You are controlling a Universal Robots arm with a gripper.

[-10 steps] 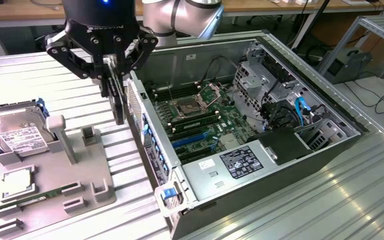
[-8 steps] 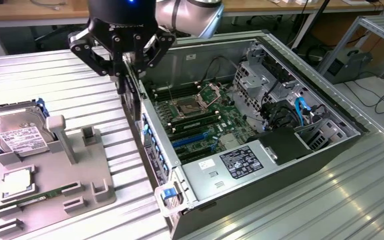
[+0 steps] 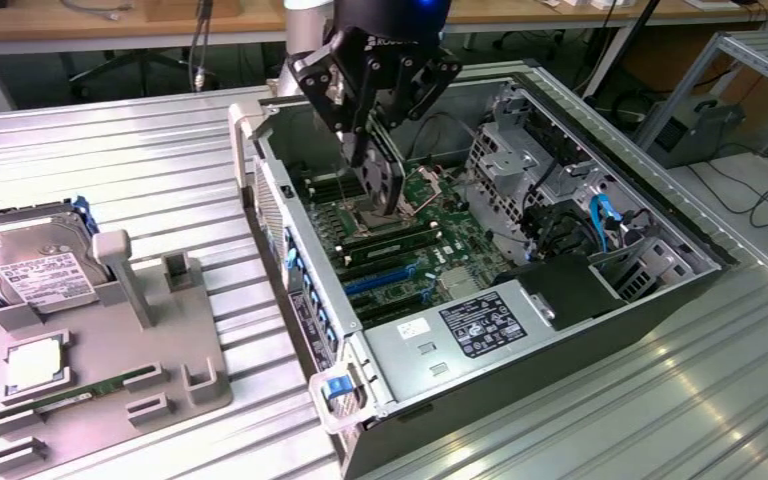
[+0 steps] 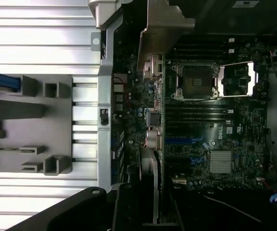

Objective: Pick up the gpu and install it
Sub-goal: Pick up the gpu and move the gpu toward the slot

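The gripper [image 3: 373,140] hangs over the open computer case [image 3: 651,215], which lies on its side on the ribbed metal table [image 3: 117,160]. Its fingers are clamped on the gpu [image 3: 384,185]. In the exterior view the card hangs edge-down between them, a dark slab well above the motherboard [image 3: 458,250], the open processor socket [image 3: 364,215] and the row of memory slots [image 3: 391,240]. In the wrist view the gpu [image 4: 154,163] shows edge-on as a thin line running out from between the dark fingers [image 4: 129,207], with its pale metal end bracket [image 4: 165,29] at the far end, next to the case's rear wall. The socket [image 4: 196,82] with its raised frame lies off to one side of the card, and the blue expansion slots [image 4: 179,140] are on the board beside it — the card's edge touches no slot. At the exterior view's left a grey holder [image 3: 157,340] stands well apart from the case, carrying a hard drive [image 3: 37,265], a square processor chip [image 3: 35,365] and a slim green memory stick [image 3: 77,392].
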